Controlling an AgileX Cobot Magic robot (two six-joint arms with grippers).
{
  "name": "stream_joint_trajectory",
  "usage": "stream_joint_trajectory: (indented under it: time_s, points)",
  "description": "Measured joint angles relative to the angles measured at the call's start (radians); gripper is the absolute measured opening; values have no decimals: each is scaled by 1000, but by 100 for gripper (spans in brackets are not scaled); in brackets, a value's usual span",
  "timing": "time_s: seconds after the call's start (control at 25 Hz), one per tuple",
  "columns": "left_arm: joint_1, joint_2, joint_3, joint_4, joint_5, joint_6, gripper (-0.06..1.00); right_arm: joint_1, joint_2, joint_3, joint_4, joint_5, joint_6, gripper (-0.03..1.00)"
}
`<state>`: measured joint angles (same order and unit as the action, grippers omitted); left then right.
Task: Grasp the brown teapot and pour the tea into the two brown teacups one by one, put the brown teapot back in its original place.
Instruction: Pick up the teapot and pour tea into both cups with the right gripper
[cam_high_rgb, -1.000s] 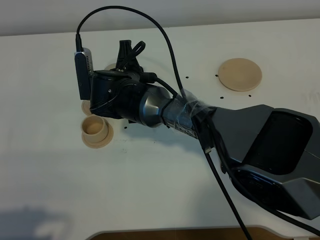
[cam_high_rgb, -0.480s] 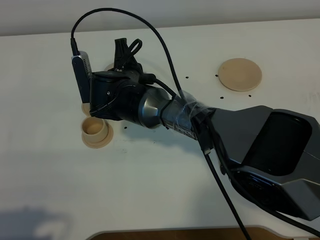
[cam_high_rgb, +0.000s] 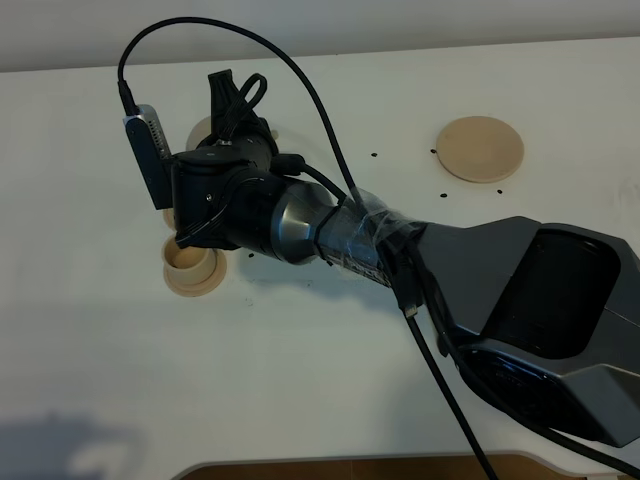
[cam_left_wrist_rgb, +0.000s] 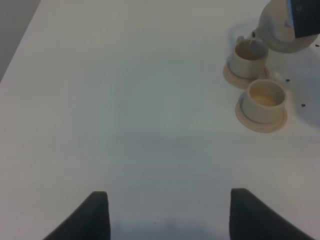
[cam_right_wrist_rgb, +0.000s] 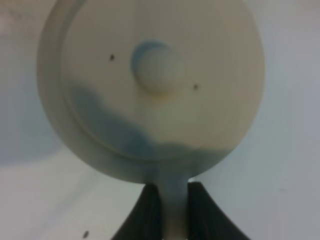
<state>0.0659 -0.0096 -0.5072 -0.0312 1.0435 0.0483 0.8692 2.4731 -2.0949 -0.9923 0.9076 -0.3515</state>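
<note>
My right gripper (cam_right_wrist_rgb: 174, 207) is shut on the loop handle of the brown teapot (cam_right_wrist_rgb: 150, 85), seen from above with its knobbed lid. The right arm reaches across to the far left of the table, where the right gripper (cam_high_rgb: 233, 100) holds the teapot (cam_high_rgb: 198, 130) above the two brown teacups. The nearer teacup (cam_high_rgb: 190, 262) stands on its saucer; the arm mostly hides the farther one. In the left wrist view the teapot (cam_left_wrist_rgb: 280, 30) hangs right beside the farther teacup (cam_left_wrist_rgb: 248, 55), and the nearer teacup (cam_left_wrist_rgb: 263, 97) stands apart. The original place, a flat round disc (cam_high_rgb: 480, 148), lies bare at the far right. My left gripper (cam_left_wrist_rgb: 167, 215) is open above bare table.
The white table (cam_high_rgb: 320, 350) carries a few small dark marks near the disc and the cups. The right arm's bulky body and its black cable (cam_high_rgb: 440, 360) cover the near right. A brown edge (cam_high_rgb: 350, 468) shows at the table's front.
The right arm has swung leftward and a little toward the table's back, carrying the teapot, and its wrist has rolled. The nearer teacup is now partly covered by the wrist.
</note>
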Motion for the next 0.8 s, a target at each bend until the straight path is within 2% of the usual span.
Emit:
stream_joint_trajectory:
  time_s: [0.4, 0.8]
  points:
    - [0, 0, 0, 0, 0, 0, 55, 1, 0, 0, -73, -4, -37, 12]
    - [0, 0, 0, 0, 0, 0, 55, 1, 0, 0, -75, -3, -118, 12]
